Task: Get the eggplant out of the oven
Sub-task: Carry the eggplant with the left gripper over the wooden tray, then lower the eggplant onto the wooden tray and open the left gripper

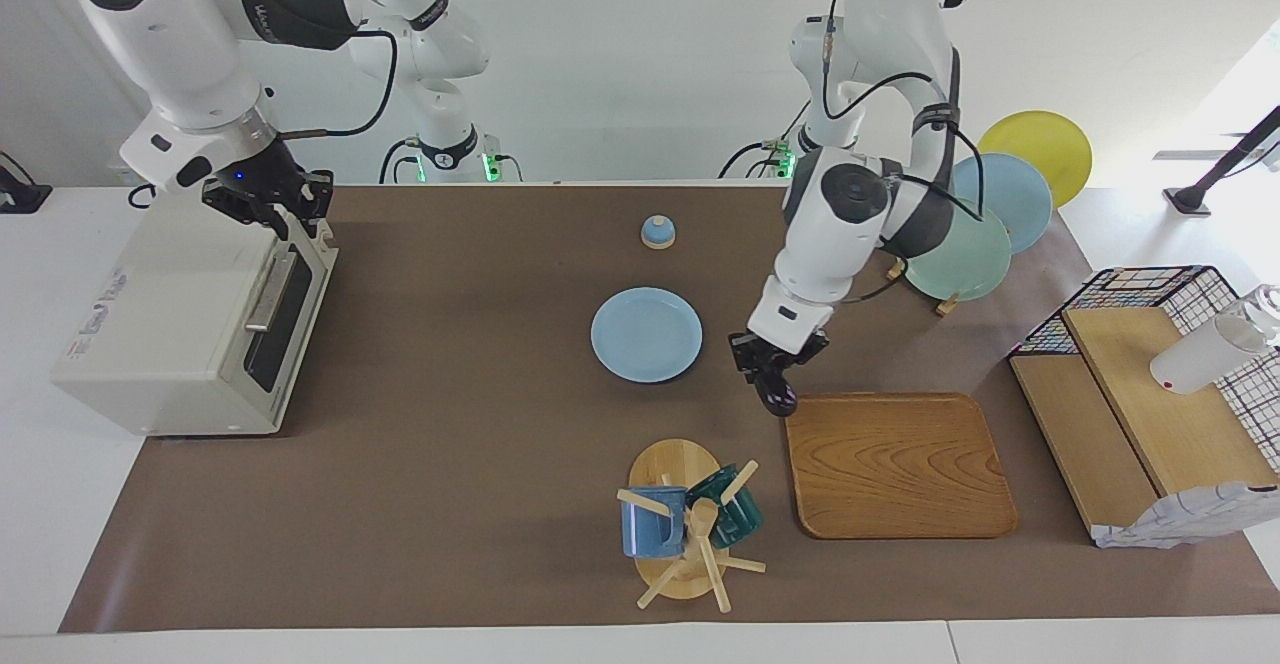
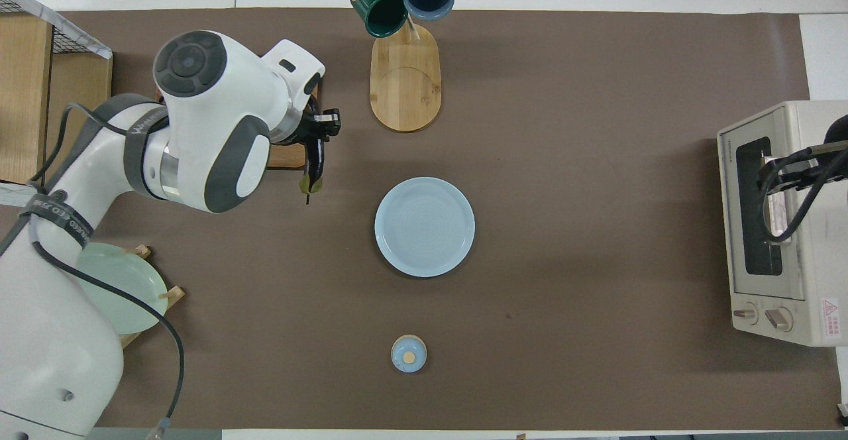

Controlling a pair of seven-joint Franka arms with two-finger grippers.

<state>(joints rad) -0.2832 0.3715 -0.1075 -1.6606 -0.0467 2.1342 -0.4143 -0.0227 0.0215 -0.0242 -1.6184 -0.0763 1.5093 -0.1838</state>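
Note:
The eggplant [image 1: 781,397] [image 2: 315,162], slender and dark purple, lies roughly level in my left gripper [image 1: 778,369] [image 2: 322,128], which is shut around its middle. It is over the brown mat at the corner of the wooden tray [image 1: 895,464], between the tray and the blue plate [image 1: 646,334]. I cannot tell whether its tip touches anything. The cream-white oven [image 1: 170,324] [image 2: 815,228] stands at the right arm's end of the table with its dark glass door closed. My right gripper [image 1: 290,206] [image 2: 778,175] is at the top edge of that door, by the handle.
A mug tree [image 1: 690,524] with a blue and a green mug stands farther from the robots than the plate. A small blue lid [image 1: 657,232] lies nearer to them. A plate rack [image 1: 970,244] and a wire-and-wood shelf [image 1: 1150,394] stand at the left arm's end.

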